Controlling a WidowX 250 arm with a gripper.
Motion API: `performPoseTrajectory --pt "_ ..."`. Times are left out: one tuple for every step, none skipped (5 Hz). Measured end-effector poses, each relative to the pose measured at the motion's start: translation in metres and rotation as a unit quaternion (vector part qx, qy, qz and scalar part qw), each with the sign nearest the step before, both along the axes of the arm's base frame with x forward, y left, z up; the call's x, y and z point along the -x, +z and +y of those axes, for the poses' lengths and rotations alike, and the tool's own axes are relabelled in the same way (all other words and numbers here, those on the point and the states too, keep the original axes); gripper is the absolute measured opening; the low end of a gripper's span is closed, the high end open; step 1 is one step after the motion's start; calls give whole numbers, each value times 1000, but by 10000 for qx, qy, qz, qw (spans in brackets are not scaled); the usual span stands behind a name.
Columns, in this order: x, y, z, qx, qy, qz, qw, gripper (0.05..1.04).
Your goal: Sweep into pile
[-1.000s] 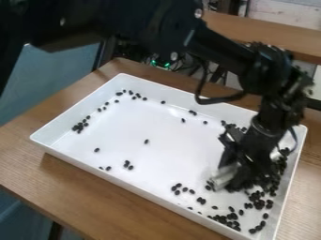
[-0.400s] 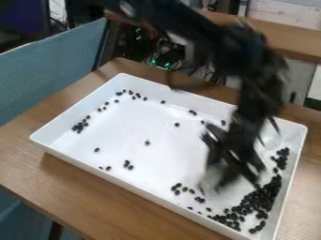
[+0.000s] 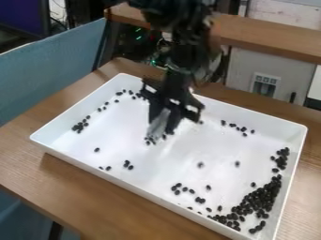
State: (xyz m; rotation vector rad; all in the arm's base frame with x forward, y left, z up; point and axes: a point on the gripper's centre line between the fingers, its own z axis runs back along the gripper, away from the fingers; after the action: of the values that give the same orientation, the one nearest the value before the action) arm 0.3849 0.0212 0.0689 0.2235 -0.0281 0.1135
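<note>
Blue chair (image 3: pixel 59 54) is standing at far left, dark screen (image 3: pixel 19 18) showing behind it; wooden table (image 3: pixel 69 180) is holding white tray (image 3: pixel 116 133), which is sitting at a slant; black beans (image 3: pixel 78 127) are bunching by the tray's left wall, more are trailing along toward the far left corner; one bean (image 3: pixel 97 150) is lying alone nearer the near side, small group (image 3: pixel 127 164) is sitting right of it; black gripper (image 3: pixel 162 121) is hanging down over the far middle of the tray, narrowed around a pale grey tool (image 3: pixel 157 125), which is tilting with its lower end toward the near left, a few beans lying right at that end; loose beans (image 3: pixel 179 189) are lying by the near wall, two singles are sitting apart in the right half, short row (image 3: pixel 233 125) is lining the far side; main pile (image 3: pixel 257 201) is filling the near right corner area, beans there crowding and touching, some straying off its left edge; smaller bunch (image 3: pixel 281 158) is lying by the right wall, farther than the pile; wooden counter (image 3: pixel 270 40) is running behind at far right
</note>
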Motion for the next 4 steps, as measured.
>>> performPoseTrajectory --pt "1 -12 52 -118 611 167 9979 391" --pt "-5 -38 103 -99 1007 405 9940 391" --pt "-15 -48 133 -81 1132 508 9922 391" --pt "-24 -51 137 -15 1210 555 9911 390"
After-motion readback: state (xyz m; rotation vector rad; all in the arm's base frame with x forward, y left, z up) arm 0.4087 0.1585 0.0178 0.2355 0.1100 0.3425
